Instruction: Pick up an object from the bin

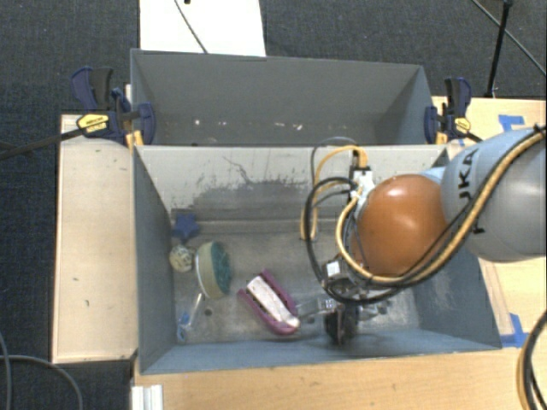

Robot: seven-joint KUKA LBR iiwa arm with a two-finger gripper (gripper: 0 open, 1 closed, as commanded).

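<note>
Camera view has the gripper [342, 325] low at the floor of the bin [265, 246], close to the front wall and right of the middle, under the arm's orange cover [400, 225]. Whether it is open or closed cannot be told, and nothing is seen in its grasp. Just to its left lies a purple and white oblong object [272, 304], the nearest candidate. Further left sit a teal and white disc [212, 268] and a small blue piece [184, 225]. The pick appears not yet done; grasping and lifting remain.
</note>
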